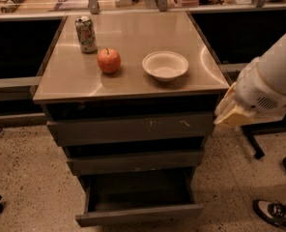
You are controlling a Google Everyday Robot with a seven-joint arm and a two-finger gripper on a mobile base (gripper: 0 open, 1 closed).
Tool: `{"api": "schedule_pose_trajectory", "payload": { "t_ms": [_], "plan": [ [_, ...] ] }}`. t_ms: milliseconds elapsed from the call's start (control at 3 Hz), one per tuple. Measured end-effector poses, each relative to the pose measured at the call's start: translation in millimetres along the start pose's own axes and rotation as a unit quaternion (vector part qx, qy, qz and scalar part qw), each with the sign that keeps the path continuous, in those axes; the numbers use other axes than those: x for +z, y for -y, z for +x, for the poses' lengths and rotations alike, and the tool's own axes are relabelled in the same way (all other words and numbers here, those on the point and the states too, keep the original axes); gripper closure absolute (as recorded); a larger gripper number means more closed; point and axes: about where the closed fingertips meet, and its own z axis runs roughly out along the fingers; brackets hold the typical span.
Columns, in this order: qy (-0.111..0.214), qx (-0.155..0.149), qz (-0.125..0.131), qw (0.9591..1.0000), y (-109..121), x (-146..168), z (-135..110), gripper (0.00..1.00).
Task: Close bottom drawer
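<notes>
The robot's white arm (273, 79) enters from the right edge, and its cream-coloured gripper (230, 112) hangs beside the cabinet's upper right corner, apart from every drawer; whether it is open or closed cannot be told. Just left of it is the widest drawer (133, 128), with pale scratches on its front. Below that sits the mid-width drawer (135, 162). Lowest, the bottom drawer (138, 215) stands pulled out. On the cabinet top (70, 79) sit a white bowl (165, 65), an apple (108, 61) and a soda can (86, 34).
</notes>
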Motion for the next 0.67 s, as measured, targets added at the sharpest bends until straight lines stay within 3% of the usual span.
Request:
{"api": "schedule_pose_trajectory", "payload": {
  "t_ms": [333, 667],
  "plan": [
    [0.019, 0.000, -0.031, 0.9993, -16, 90, 5, 0.89],
    [0.015, -0.002, -0.078, 0.9969, -46, 185, 18, 1.00]
  ]
}}
